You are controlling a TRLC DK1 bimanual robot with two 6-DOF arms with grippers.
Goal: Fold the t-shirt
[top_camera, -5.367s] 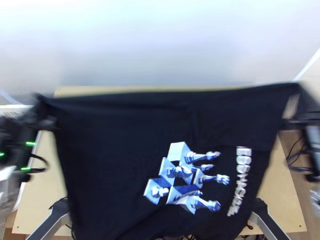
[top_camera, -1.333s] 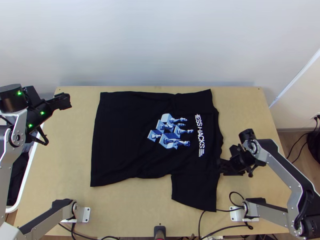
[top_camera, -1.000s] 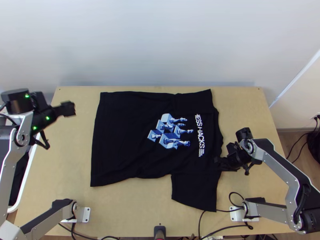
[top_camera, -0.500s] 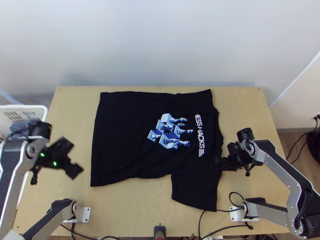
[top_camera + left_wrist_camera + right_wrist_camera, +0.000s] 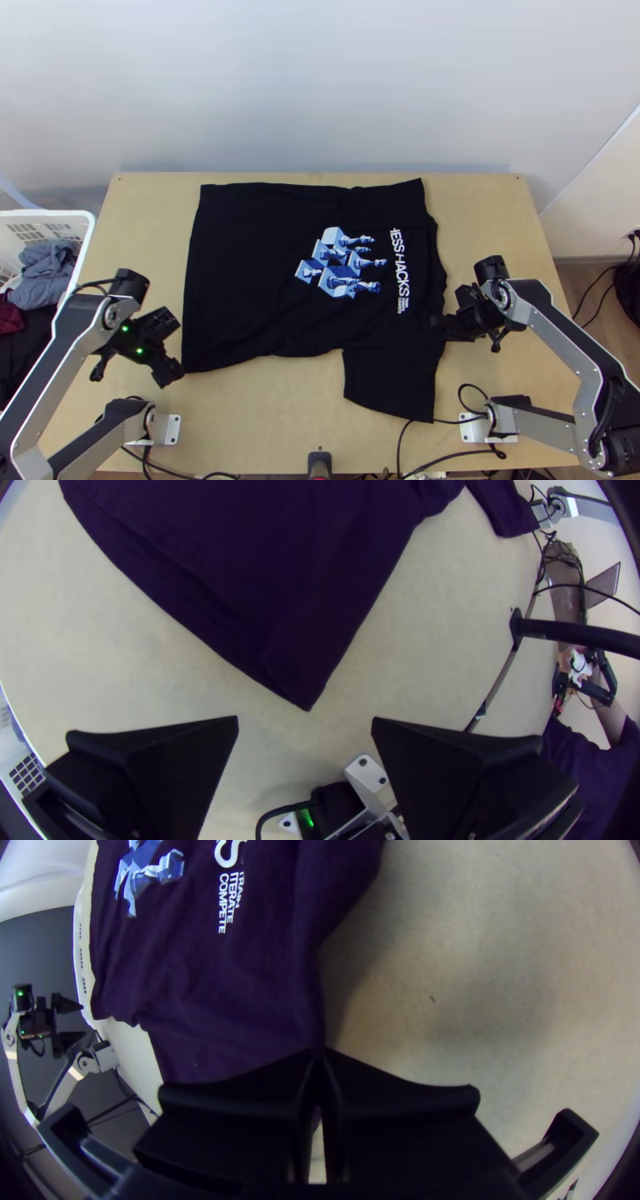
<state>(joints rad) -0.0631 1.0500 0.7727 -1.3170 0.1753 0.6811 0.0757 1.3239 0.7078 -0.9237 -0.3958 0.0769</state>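
Wide open and empty, the left hand (image 5: pixel 167 371) has swung to the near hem corner of the black cloth t-shirt (image 5: pixel 248 280), spread on the light wooden bench (image 5: pixel 264 416); the right hand (image 5: pixel 445 326) stays pinched on its neck-side edge.

And there's the left claw (image 5: pixel 169 372), jaws spread wide, while the right claw (image 5: pixel 442 325) has its jaws pinched together!

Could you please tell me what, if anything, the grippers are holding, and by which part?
The right gripper holds the t-shirt by its shoulder edge, beside the near sleeve; the left gripper, open, holds nothing.
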